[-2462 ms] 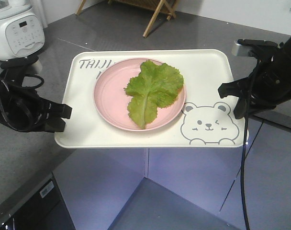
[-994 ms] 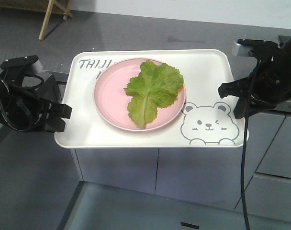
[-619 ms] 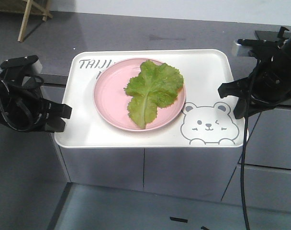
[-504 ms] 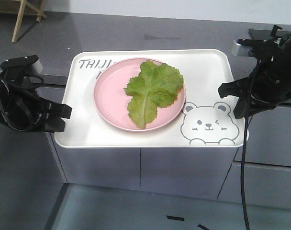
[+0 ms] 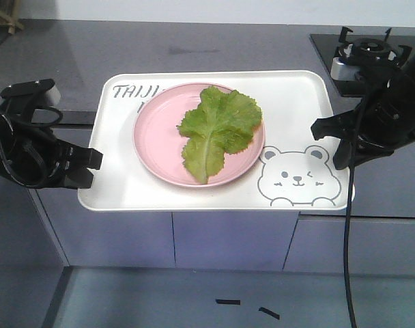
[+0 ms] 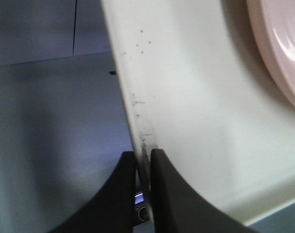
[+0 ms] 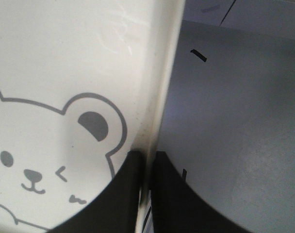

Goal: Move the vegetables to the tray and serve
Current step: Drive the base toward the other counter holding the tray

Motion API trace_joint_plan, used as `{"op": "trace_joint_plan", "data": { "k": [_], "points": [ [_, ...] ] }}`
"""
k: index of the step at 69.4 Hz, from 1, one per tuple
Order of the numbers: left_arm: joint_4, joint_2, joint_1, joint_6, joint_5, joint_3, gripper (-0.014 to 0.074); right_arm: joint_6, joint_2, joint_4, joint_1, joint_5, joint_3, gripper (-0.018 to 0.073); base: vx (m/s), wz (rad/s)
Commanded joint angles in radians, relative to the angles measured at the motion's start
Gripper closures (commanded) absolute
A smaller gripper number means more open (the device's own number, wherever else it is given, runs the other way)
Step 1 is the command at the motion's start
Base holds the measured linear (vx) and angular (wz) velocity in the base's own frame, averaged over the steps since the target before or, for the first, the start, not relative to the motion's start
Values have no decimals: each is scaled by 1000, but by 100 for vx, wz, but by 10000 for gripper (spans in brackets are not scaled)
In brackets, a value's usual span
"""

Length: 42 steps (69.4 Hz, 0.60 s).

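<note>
I had the tray (image 5: 296, 102) pinched at both short ends, left gripper (image 5: 92, 164) clamped on its left rim, right gripper (image 5: 332, 142) on its right rim. Its long axis ran straight between my arms, neither nearer. It hung level, with the counter (image 5: 194, 44) apparently just beyond. The lettuce leaf (image 5: 218, 130), ruffled bright green with a pale rib, lay flat on the pink plate (image 5: 156, 150), left of the bear print (image 5: 296, 179).

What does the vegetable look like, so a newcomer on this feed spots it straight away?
Find the cream tray with the bear print, clamped at its side rims by the left gripper and right gripper. A round pink plate sits on it, and the lettuce leaf lies on that plate: the only green, ruffled thing, with a pale central rib.
</note>
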Motion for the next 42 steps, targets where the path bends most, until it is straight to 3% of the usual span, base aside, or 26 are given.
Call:
{"op": "trace_joint_plan", "data": {
  "k": [1, 42],
  "points": [
    [-108, -43, -14, 28, -39, -30, 602, -28, -50, 77, 8, -43, -25, 565, -5, -20],
    [-108, -43, -14, 28, -39, -30, 602, -28, -50, 77, 8, -43, -25, 565, -1, -5]
  ]
}}
